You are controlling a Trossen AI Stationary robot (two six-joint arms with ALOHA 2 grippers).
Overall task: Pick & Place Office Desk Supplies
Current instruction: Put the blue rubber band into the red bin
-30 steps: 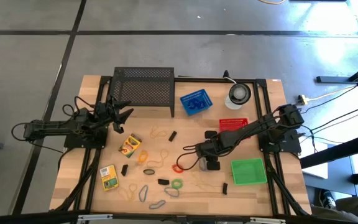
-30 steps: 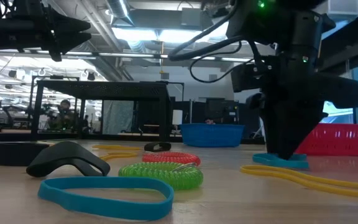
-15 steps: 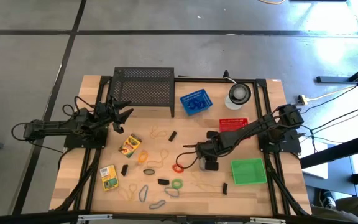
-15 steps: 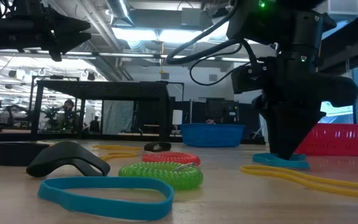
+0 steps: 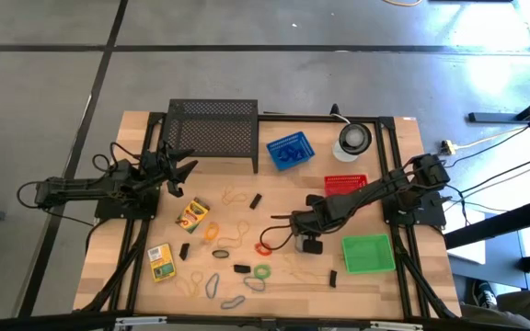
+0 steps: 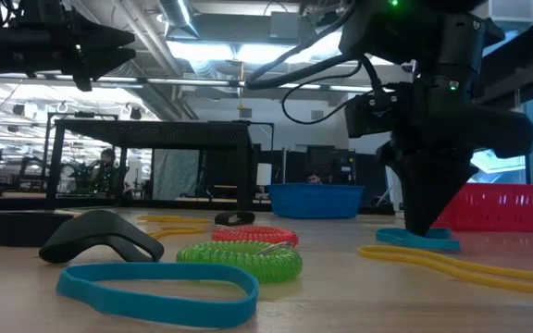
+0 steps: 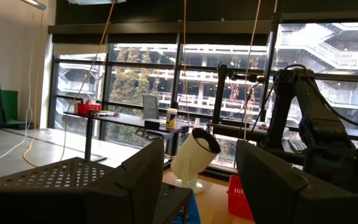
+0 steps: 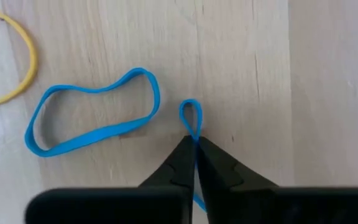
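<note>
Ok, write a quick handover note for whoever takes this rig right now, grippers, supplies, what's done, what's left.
Right gripper: shut on a blue rubber band, low at mid-table.
Left gripper: open, idle in the air by the black mesh rack.
Another blue band, two crayon boxes, clips and other bands lie loose on the table.
Green bin looks empty. Nearly everything is left to place.

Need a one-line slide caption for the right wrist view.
Right gripper shut on a blue rubber band, pinching it against the wooden table, beside a second blue band.
</note>
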